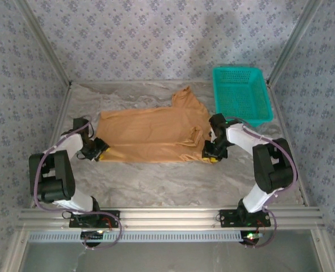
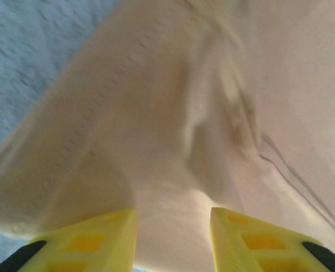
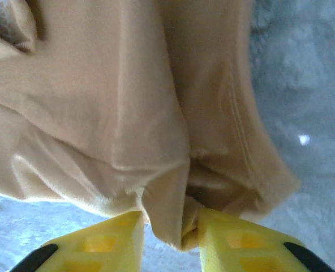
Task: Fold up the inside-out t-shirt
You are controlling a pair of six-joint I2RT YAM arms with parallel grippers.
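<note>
Two grippers sit at the near corners of the inside-out t-shirt (image 1: 156, 133), one on each side. The shirt lies spread out on the table (image 1: 173, 181), tan-orange, with one sleeve pointing toward the back. I see the left gripper (image 1: 99, 148) at the shirt's near left corner. In my left wrist view its yellow fingers (image 2: 99, 238) stand apart, and the shirt's edge with its seam runs right in front of the gap. The right gripper (image 1: 210, 154) is at the near right corner. In my right wrist view its fingers (image 3: 235, 238) are closing on a bunched fold of the shirt that hangs down between them. The teal basket (image 1: 241, 93) sits at the back right, just beside the shirt.
</note>
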